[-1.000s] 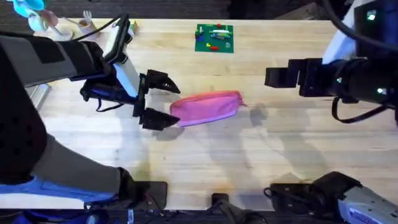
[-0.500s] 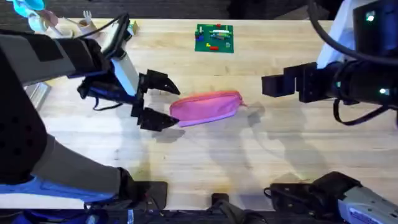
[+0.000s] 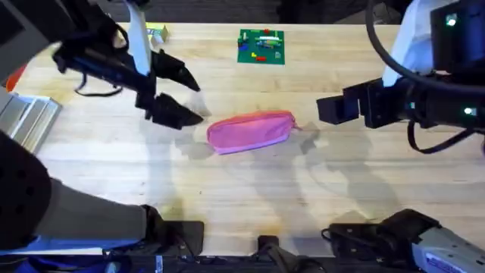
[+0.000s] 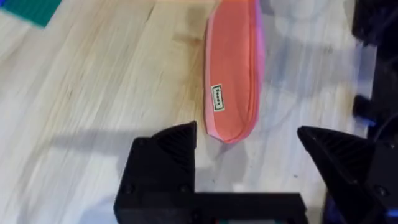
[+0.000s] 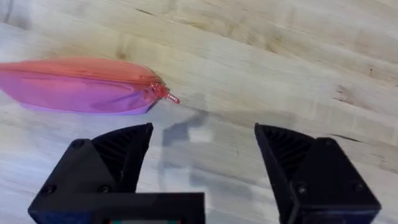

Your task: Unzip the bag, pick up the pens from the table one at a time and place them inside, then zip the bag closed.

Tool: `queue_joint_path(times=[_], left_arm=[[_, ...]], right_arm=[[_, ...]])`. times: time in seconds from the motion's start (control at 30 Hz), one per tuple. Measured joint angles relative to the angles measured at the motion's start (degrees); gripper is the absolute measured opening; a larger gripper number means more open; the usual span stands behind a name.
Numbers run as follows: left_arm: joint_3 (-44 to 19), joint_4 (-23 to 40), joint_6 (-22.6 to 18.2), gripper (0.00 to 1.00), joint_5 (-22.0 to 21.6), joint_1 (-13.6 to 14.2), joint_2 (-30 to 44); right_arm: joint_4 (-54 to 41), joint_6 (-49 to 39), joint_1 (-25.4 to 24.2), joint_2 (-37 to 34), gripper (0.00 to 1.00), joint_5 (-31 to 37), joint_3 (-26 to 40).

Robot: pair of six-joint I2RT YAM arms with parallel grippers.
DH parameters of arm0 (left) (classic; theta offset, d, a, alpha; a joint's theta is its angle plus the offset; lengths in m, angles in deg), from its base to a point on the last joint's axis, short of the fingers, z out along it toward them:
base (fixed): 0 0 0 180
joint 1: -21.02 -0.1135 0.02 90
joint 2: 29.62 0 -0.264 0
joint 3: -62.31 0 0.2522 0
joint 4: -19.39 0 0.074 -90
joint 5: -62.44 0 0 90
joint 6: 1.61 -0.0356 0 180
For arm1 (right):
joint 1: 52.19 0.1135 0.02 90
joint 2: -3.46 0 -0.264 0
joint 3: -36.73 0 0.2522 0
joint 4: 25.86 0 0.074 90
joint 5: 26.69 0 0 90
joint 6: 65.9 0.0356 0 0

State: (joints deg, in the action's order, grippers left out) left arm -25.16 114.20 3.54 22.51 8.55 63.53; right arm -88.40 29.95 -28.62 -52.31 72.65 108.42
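- Overhead: the pink bag lies mid-desk, zipped, long axis running left to right. The left jaws are spread and empty, near its left end; the right jaws sit off its right end, in plain view.
- Left wrist: the bag's closed end lies just ahead, between the spread fingers.
- Right wrist: the jaws are spread and empty; the zipper pull lies ahead, a little toward one finger. The right arm seems better placed for it.
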Motion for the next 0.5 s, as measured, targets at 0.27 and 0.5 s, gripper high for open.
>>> queue_joint_path(times=[0.27, 0.5], left_arm=[[-8.3, 1.5, 22.4, 0.995, -7.3, 0.0, -3.1], [-12.3, 5.7, 32.0, 0.995, -11.6, 0.0, -6.8]], right_arm=[[0.0, -0.3, 0.0, 0.0, 0.998, 0.0, 0.0], [0.0, -0.3, 0.0, 0.0, 0.998, 0.0, 0.0]])
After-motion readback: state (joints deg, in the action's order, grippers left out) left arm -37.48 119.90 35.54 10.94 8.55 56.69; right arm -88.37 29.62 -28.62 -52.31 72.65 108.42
